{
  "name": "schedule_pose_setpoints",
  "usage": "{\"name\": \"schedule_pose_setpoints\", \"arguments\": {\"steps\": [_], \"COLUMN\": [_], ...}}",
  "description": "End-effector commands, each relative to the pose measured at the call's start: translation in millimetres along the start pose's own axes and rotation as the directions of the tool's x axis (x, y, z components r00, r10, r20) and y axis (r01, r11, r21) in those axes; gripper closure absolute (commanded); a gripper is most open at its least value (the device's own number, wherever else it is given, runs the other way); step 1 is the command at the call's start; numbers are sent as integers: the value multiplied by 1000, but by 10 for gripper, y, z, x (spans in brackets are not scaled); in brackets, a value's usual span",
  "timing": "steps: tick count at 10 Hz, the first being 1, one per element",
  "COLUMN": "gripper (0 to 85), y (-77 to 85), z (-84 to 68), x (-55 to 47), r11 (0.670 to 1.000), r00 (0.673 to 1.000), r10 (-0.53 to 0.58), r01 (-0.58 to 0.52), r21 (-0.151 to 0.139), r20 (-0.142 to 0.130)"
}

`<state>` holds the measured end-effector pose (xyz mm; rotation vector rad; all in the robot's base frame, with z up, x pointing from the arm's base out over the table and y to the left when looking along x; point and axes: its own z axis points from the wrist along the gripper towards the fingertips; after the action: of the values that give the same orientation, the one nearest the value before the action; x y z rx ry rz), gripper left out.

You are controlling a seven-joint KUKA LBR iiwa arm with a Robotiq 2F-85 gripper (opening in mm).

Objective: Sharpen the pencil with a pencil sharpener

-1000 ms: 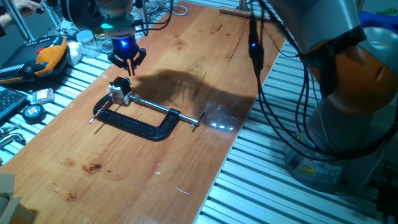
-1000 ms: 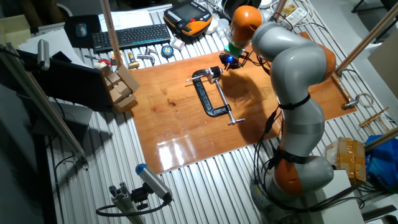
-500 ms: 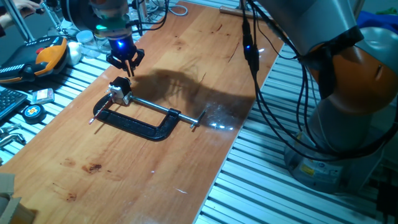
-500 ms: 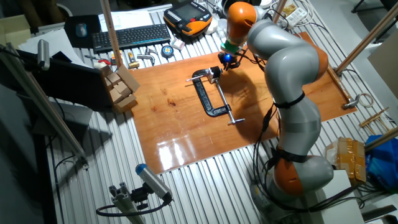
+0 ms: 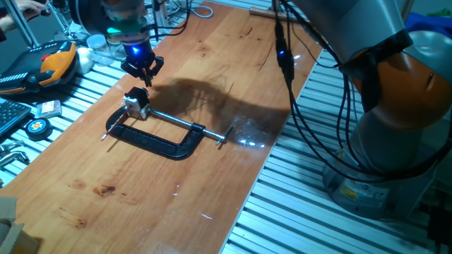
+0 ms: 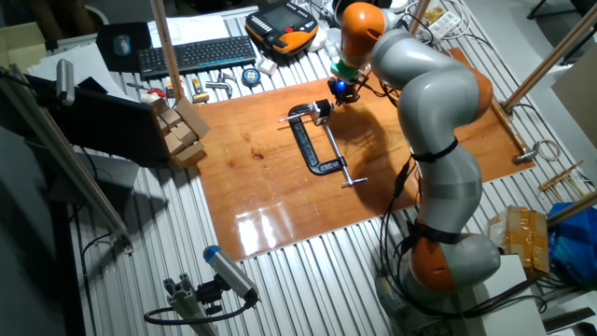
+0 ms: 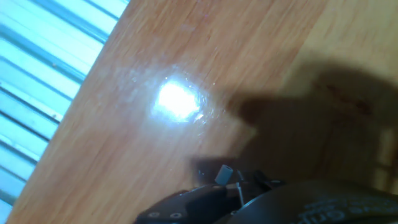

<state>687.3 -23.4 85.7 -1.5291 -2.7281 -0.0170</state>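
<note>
The gripper [image 5: 147, 76] is shut and empty, pointing straight down above the pencil sharpener [image 5: 135, 102].

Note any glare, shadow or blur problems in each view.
One fixed view: sharp, arm's shadow across the board, glare patch near the C-clamp handle. Other fixed view: arm's shadow across the board, board-edge reflections. Hand view: blurred, hot glare spot, dark shadow at right, gripper barely visible.

Black C-clamp [image 5: 159, 141] (steel screw); silvery, dark-topped pencil sharpener [image 5: 136, 103]; orange-brown wood-grain table [image 5: 212, 85]
</note>
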Motion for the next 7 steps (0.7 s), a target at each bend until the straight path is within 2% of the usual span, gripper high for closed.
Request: {"name": "schedule_pose_setpoints", "arguments": {"steps": [1,5,6,7], "gripper": [680,680,680,680], "y": [0,11,13,13], "z": [6,2,4,5], "x": [4,-14,-15,-17], "r11": [1000,988,983,975], "r00": [1000,988,983,975], "r10": [8,152,181,222], "r01": [-8,-152,-181,-221], "r21": [13,-18,-17,-29], "r20": [-8,17,14,14]}}
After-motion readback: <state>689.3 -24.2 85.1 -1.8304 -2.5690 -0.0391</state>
